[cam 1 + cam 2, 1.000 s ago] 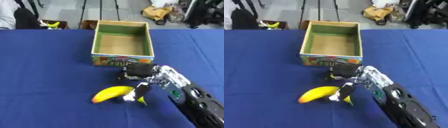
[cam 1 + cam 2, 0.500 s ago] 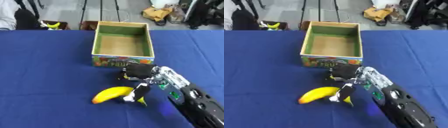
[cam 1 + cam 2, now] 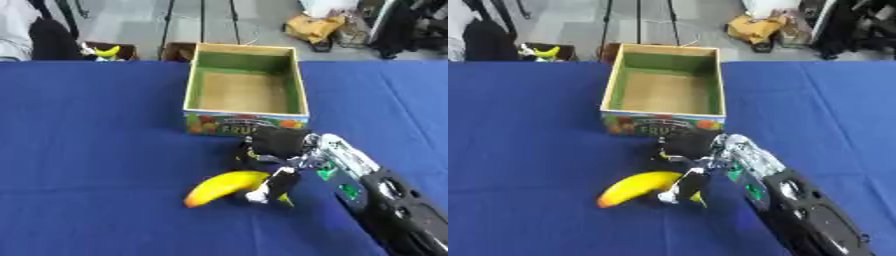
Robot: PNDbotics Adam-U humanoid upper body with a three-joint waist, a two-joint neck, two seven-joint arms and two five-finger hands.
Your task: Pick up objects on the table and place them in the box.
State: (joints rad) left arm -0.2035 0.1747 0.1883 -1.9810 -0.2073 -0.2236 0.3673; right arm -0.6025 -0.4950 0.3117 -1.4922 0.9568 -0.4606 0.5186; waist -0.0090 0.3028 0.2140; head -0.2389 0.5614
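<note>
A yellow banana with an orange tip lies on the blue table, just in front of the box. My right hand comes in from the lower right and sits over the banana's right end, fingers curled down round it. The open cardboard box with a green inner wall and a fruit print on its front stands behind the hand, with nothing visible inside. My left hand shows in neither view.
The blue table cloth spreads wide to the left and right of the box. Beyond the far edge stand floor boxes, one holding another banana, with bags and stands behind.
The hand and banana stay in nearly the same spot; the whole picture has shifted slightly.
</note>
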